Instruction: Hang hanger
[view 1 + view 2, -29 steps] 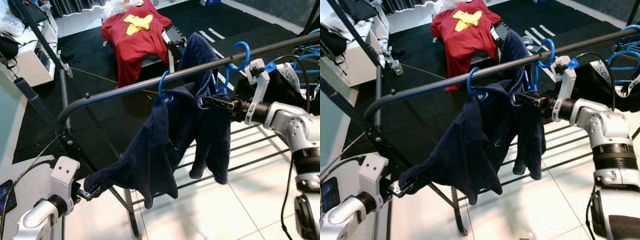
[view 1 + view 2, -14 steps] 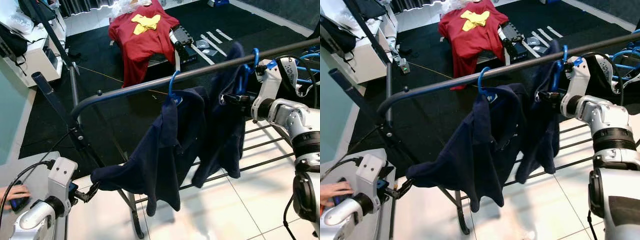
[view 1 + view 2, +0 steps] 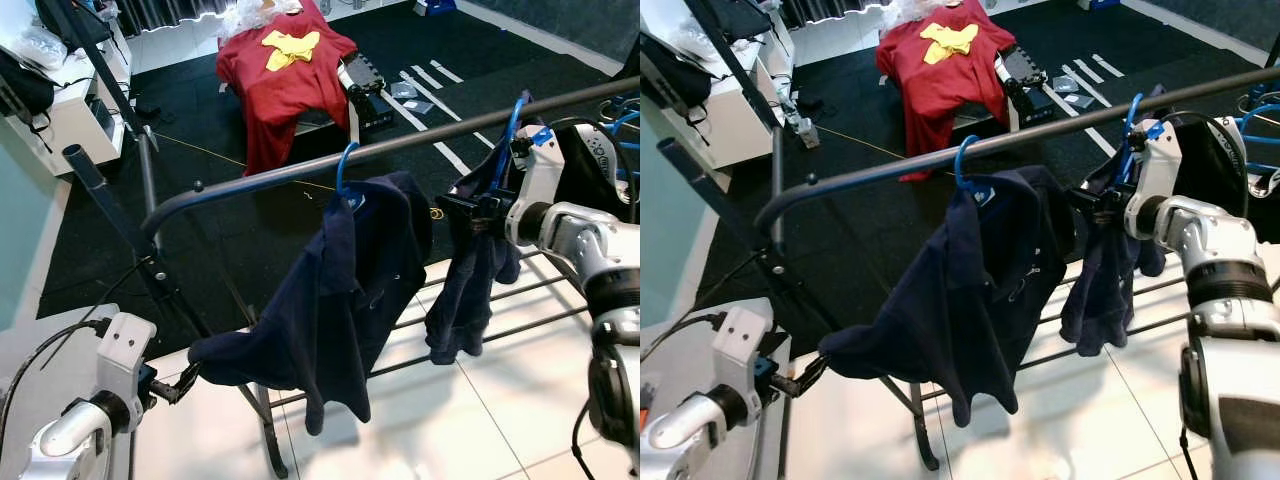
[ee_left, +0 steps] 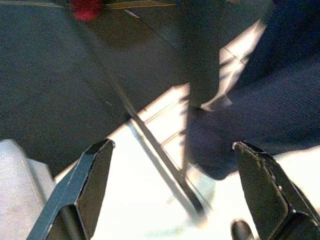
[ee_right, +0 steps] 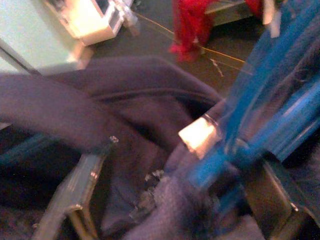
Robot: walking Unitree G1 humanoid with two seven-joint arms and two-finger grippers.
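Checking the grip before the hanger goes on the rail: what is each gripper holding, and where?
The right gripper grips the blue hanger with its navy garment just below the hook. The left gripper is open, holding nothing.

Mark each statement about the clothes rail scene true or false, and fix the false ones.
1. A dark blue shirt hangs from the rail on a blue hanger. True.
2. The right gripper is at a second blue hanger carrying dark cloth. True.
3. The red garment hangs on the rail. False: it lies draped over something on the dark floor behind.
4. The left gripper has its jaws shut on a sleeve. False: they are open, holding nothing.
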